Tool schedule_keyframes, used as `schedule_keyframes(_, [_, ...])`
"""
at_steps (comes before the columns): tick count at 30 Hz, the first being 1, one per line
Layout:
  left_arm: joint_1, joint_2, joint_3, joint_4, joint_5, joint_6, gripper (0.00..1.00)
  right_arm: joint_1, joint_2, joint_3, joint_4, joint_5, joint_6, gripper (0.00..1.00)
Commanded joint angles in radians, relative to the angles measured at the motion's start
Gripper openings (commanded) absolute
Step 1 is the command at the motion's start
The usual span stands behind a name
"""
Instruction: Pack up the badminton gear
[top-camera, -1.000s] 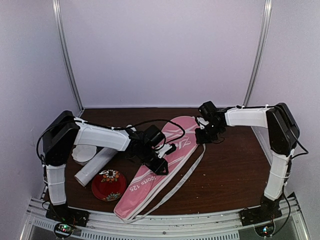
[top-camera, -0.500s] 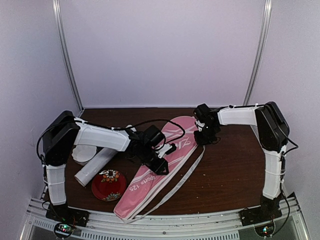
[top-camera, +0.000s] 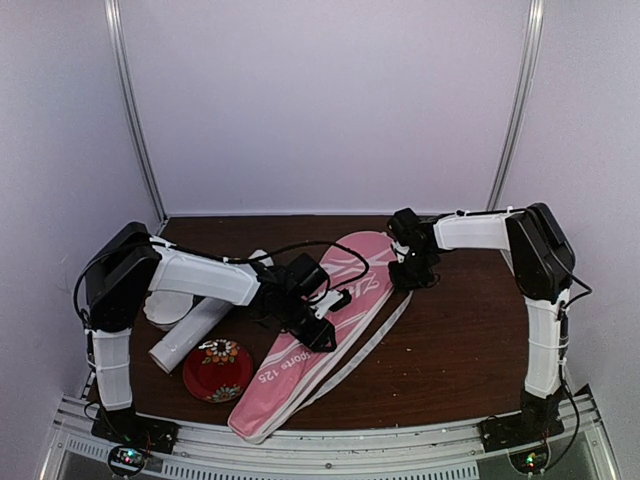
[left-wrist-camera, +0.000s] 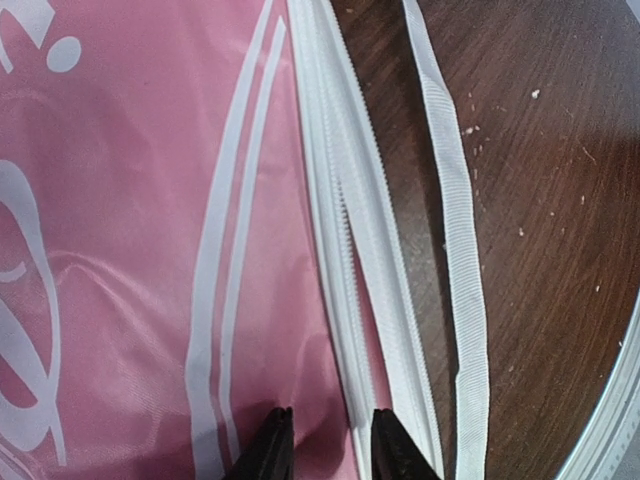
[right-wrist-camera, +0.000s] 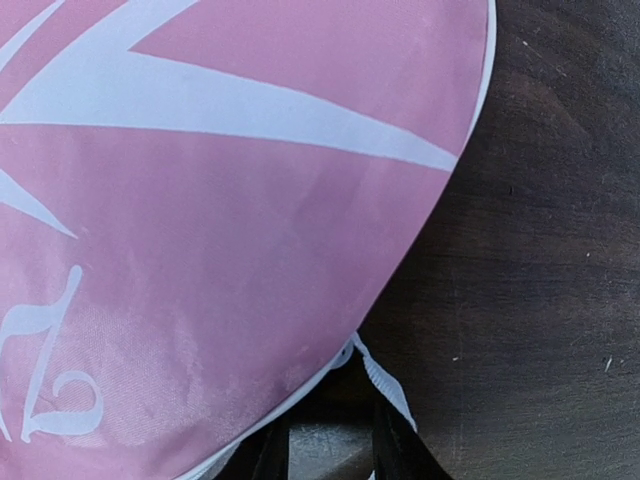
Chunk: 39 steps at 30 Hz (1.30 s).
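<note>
The long pink bag (top-camera: 280, 375) with white lettering lies diagonally across the table, wide end to the back. My left gripper (top-camera: 318, 330) sits on its middle. In the left wrist view that gripper (left-wrist-camera: 330, 450) is part open over the pink bag (left-wrist-camera: 130, 250) next to the white zipper (left-wrist-camera: 345, 220). My right gripper (top-camera: 408, 275) is at the right edge of the bag's wide end. In the right wrist view it (right-wrist-camera: 330, 455) is open, bare table between its fingers, and the white strap (right-wrist-camera: 385, 385) lies against the right finger. A long white tube (top-camera: 195, 330) lies to the left.
A red floral plate (top-camera: 217, 370) sits at the front left beside the tube. A white bowl (top-camera: 165, 305) shows partly behind the left arm. The strap (top-camera: 370, 335) runs along the bag's right side. Bare brown table (top-camera: 470, 340) spreads on the right.
The right gripper came down at the bag's edge and opened. The white strap loop, which lay along the bag's right side, has shifted slightly closer to the bag. The left gripper has kept still.
</note>
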Motion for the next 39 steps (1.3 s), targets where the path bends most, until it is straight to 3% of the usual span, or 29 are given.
schedule_keyframes(1, [0.002,-0.014,-0.01,0.027,0.011,0.0,0.29,0.002,-0.021,0.006,0.053,-0.017,-0.019,0.32])
schedule_keyframes(7, [0.002,-0.014,-0.016,0.021,0.011,-0.001,0.3,-0.012,-0.008,0.0,0.038,0.018,0.02,0.25])
schedule_keyframes(20, [0.002,-0.04,-0.035,0.004,0.011,0.005,0.3,-0.05,-0.132,-0.204,0.107,-0.012,0.022,0.26])
schedule_keyframes(29, [0.002,-0.022,-0.019,0.001,0.012,0.008,0.3,-0.036,-0.165,-0.224,0.219,-0.117,0.01,0.26])
schedule_keyframes(39, [0.002,-0.011,-0.014,0.001,0.015,0.009,0.3,-0.033,-0.148,-0.208,0.303,-0.096,0.107,0.28])
